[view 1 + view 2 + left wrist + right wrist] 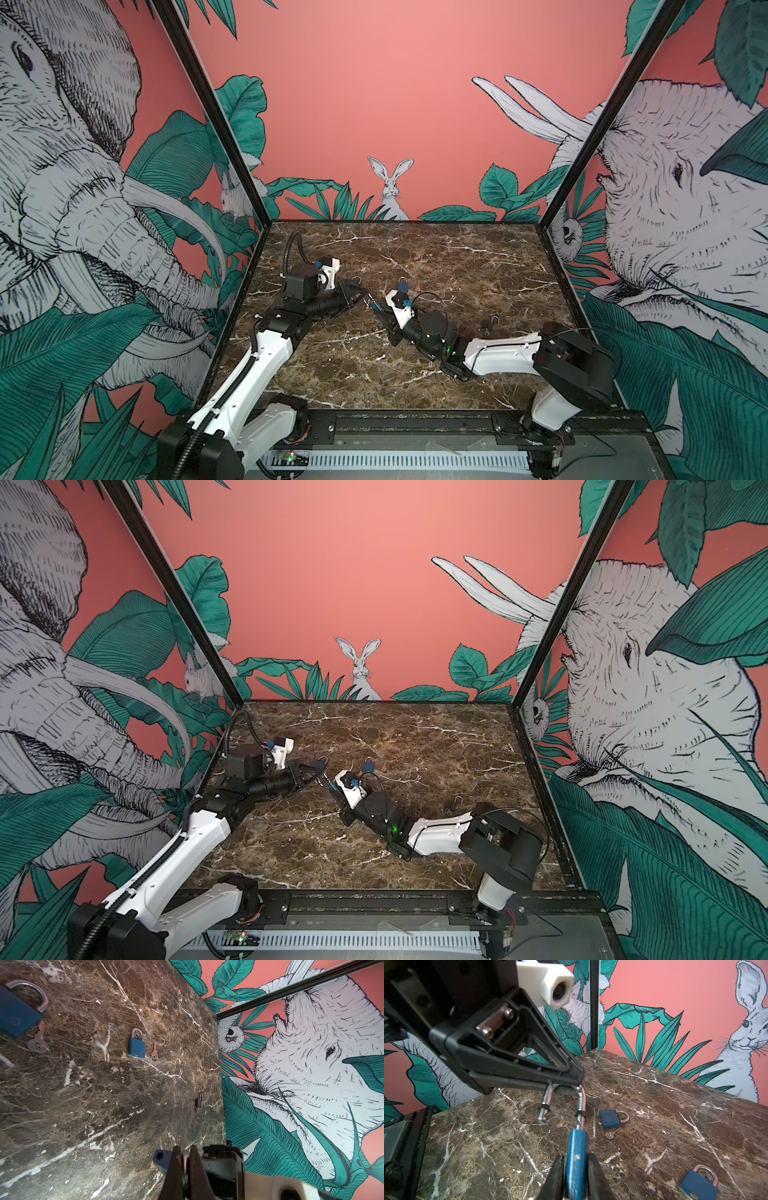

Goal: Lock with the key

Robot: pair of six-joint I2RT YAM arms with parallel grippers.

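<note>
Now blue metal padlock [576, 1142] body pinched between right gripper [576, 1157] jaws; open silver shackle [581, 1103] bend clamped in left gripper [571, 1084] jaws.

The brown marble table [457, 257] carries a left blue padlock [609, 1119] with a silver key [609, 1135] just beside it, a middle blue padlock [136, 1046] (a small key [153, 1051] lies just to its right) and, nearer on the right, a small dark padlock [490, 323].

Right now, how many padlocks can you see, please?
4. A held padlock has its body in the right gripper, shackle in the left gripper. A second padlock lies behind the left gripper, a third padlock centrally, a small dark padlock at right. More may be hidden.
</note>
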